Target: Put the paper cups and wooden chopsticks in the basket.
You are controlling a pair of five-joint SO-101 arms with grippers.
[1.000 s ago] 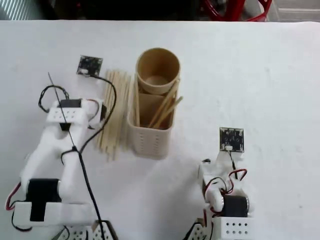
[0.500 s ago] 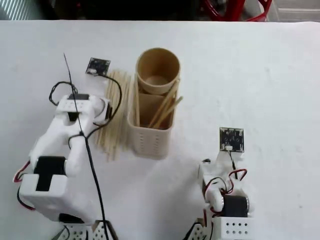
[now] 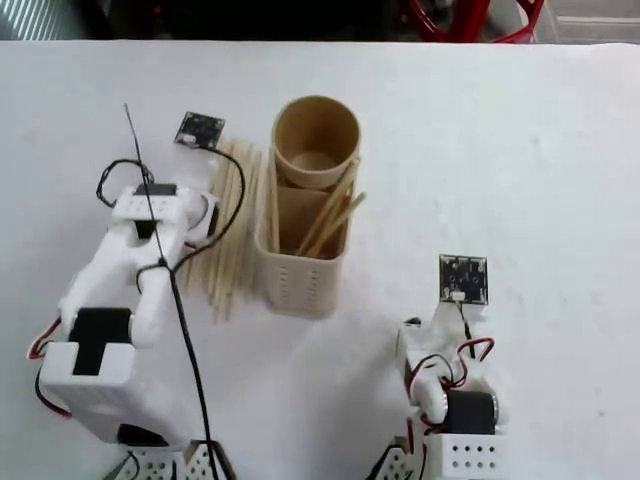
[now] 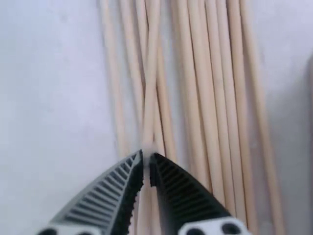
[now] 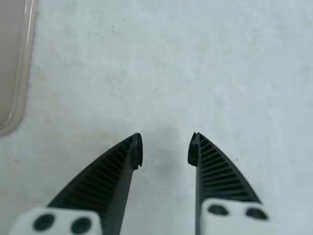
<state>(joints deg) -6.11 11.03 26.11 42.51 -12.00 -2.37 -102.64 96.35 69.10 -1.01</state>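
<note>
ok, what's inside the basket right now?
A paper cup and a few chopsticks leaning in the basket. Anything under the cup is hidden.

One basket (image 3: 300, 278). One paper cup (image 3: 316, 140) for sure, standing at the basket's far end; the tan shape just nearer inside it may be a second cup, cannot tell. About four leaning chopsticks (image 3: 335, 207) in the basket. Loose wooden chopsticks (image 3: 215, 275) on the tabletop (image 3: 520, 150) left of the basket: roughly ten, but they overlap, so the exact count is unclear. Two arms: left arm (image 3: 120, 270), right arm (image 3: 445, 390). Two tools: left tool (image 4: 146, 161), right tool (image 5: 165, 144).
</note>
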